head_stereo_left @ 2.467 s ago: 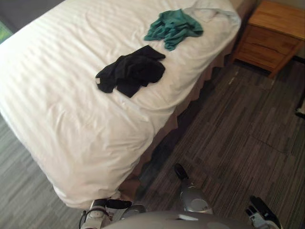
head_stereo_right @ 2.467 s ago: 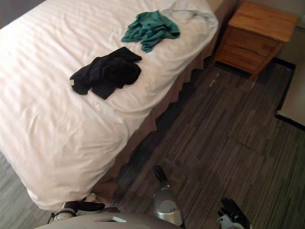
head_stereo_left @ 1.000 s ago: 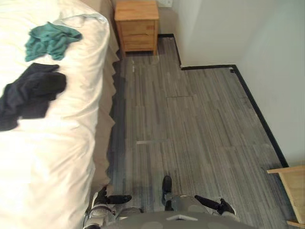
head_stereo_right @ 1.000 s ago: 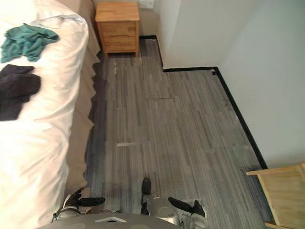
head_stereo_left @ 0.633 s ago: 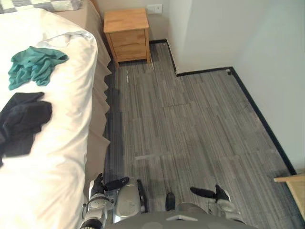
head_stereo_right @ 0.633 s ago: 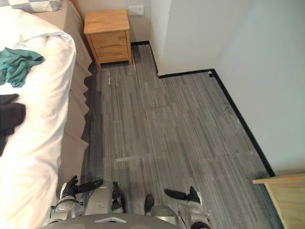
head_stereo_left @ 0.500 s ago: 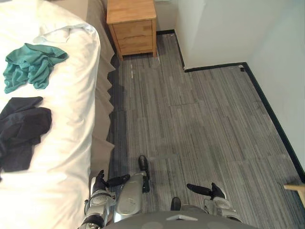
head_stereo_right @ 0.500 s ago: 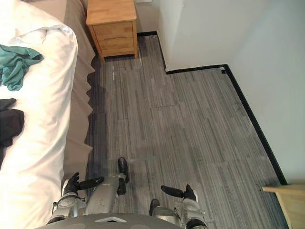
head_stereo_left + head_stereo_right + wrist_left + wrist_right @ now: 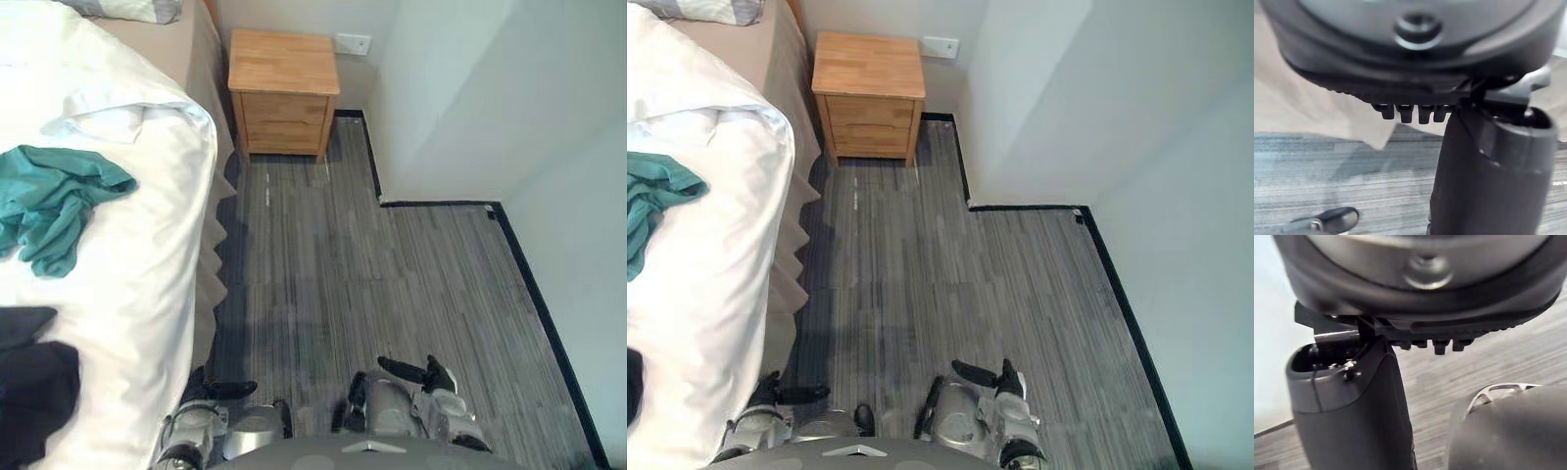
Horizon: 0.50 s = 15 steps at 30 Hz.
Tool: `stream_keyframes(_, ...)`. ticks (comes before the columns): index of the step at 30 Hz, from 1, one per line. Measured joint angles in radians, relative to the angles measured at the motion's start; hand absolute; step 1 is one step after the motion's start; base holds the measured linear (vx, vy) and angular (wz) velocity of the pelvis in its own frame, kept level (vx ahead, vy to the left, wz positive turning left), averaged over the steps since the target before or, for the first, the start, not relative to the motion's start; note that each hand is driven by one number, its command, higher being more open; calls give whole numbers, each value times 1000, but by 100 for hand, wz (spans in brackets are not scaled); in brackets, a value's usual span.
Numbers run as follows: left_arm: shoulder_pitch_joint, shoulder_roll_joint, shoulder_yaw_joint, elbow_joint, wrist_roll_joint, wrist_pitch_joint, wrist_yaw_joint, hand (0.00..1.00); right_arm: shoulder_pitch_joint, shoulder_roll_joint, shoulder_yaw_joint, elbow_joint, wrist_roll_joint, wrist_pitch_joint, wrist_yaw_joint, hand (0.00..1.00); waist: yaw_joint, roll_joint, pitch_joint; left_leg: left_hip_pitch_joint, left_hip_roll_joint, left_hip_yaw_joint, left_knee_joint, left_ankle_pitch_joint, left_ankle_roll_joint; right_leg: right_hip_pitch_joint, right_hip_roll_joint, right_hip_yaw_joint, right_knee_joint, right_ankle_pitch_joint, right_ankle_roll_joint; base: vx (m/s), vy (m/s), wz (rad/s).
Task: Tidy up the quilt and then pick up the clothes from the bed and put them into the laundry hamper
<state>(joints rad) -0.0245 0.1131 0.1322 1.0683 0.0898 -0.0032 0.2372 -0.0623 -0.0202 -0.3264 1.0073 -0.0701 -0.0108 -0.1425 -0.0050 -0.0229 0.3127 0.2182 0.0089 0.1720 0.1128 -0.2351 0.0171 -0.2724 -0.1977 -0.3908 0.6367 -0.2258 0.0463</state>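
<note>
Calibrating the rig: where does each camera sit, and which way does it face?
Left eye: on the head, facing down at bed, floor and nightstand; left hand and right hand at bottom.
Right eye: beside it, sharing that scene.
Left wrist: along the left hand toward bed skirt and floor.
Right wrist: along the right hand toward floor and wall.
</note>
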Motion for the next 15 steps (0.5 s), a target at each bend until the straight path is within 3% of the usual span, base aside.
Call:
stream_keyframes(1, -10, -8, -19, -1, 1, 0, -1, 100, -3, -7, 3, -3, 0, -2, 0, 100, -1, 16, -1, 26, 20, -16, -10, -15, -25, -26, 34, 1, -222, 52, 13, 527, -198, 54)
stream_keyframes(2, -12, -13, -20, -1, 1, 0, -2, 100, -4, -10, 3, -4, 0, -2, 0, 100, -2, 19, -3, 43, 26, -21, -20, -20, -34, -34, 43, 2, -330, 92, 15, 568, -250, 57)
stream_keyframes(3, -16, -24, -20, 0, 2, -1, -2, 100, -5, -13, 1, -6, 1, -2, 0, 100, -3, 17, -3, 78, 29, -32, -34, -41, -69, -62, 49, 17, -480, 154, 16, 595, -281, 58)
stream_keyframes(4, -11, -30, -17, 1, 12, -2, -2, 100, -3, -14, 2, -6, 1, 1, 0, 100, -4, 6, -9, 117, 33, -47, -35, -66, -112, -86, 47, 49, -537, 192, 10, 497, -253, 60)
stream_keyframes(5, -11, -34, -17, 4, 22, -1, 1, 100, -5, -17, 0, -5, 4, 3, 1, 100, -6, 10, -8, 141, 49, -55, -32, -78, -132, -87, 59, 77, -523, 277, -10, 695, -365, 56)
stream_keyframes(6, 2, -39, -9, 4, 40, -5, 1, 100, -9, -25, 1, -1, 0, 2, 2, 100, -12, 38, -19, 160, 91, -74, -7, -83, -141, -77, 92, 113, -473, 380, -52, 865, -470, 50)
stream_keyframes(7, 3, -62, -2, 6, 40, -19, -1, 100, -23, -38, -9, 4, -2, 3, 2, 100, -17, 73, -18, 143, 136, -90, 78, -62, -162, -83, 123, 125, -386, 357, -92, 867, -491, 37)
stream_keyframes(8, 3, -77, 7, 8, 34, -21, -5, 100, -29, -47, -10, 15, -3, 4, 1, 100, -14, 86, -19, 127, 150, -93, 138, -35, -160, -79, 132, 121, -351, 336, -121, 678, -449, 15)
stream_keyframes(9, 1, -101, 55, 8, 31, -23, -8, 100, -31, -59, -9, 34, -3, 8, 1, 100, -9, 94, -18, 76, 160, -100, 303, 66, -123, -42, 138, 112, -316, 280, -154, 783, -503, 17)
stream_keyframes(10, 4, -122, 94, 9, 23, -34, -6, 100, -27, -67, 10, 48, -4, 19, -1, 100, -18, 99, -12, -36, 189, -122, 577, 251, -89, 66, 150, 96, -358, 232, -156, 779, -456, 20)
stream_keyframes(11, 4, -129, 103, 7, 19, -38, -7, 100, -27, -72, 22, 49, -8, 24, -3, 100, -17, 104, -12, -94, 214, -132, 714, 237, -86, 112, 164, 91, -388, 222, -167, 636, -323, 20)
stream_keyframes(12, 4, -130, 104, 7, 19, -39, -7, 100, -27, -72, 23, 50, -8, 24, -4, 100, -17, 105, -11, -101, 216, -132, 724, 235, -84, 118, 166, 91, -390, 222, -167, 436, -202, -5)
stream_keyframes(13, 2, -136, 112, -28, -14, -50, -7, 100, -27, -75, 64, 72, -51, 26, -15, 100, 10, 111, -5, -241, 270, -102, 977, 123, -78, 233, 195, 93, -449, 197, -203, 505, -242, -10)
stream_keyframes(14, 2, -131, 109, -52, -19, -60, -7, 100, -28, -73, 97, 84, -83, 25, -18, 100, 25, 101, -1, -313, 277, -75, 1003, 76, -77, 299, 197, 100, -483, 176, -217, 492, -225, -13)
stream_keyframes(15, 1, -130, 110, -62, -23, -65, -7, 100, -30, -73, 106, 91, -91, 26, -18, 100, 32, 98, 0, -344, 275, -58, 985, 53, -78, 330, 195, 106, -499, 169, -210, 594, -171, -10)
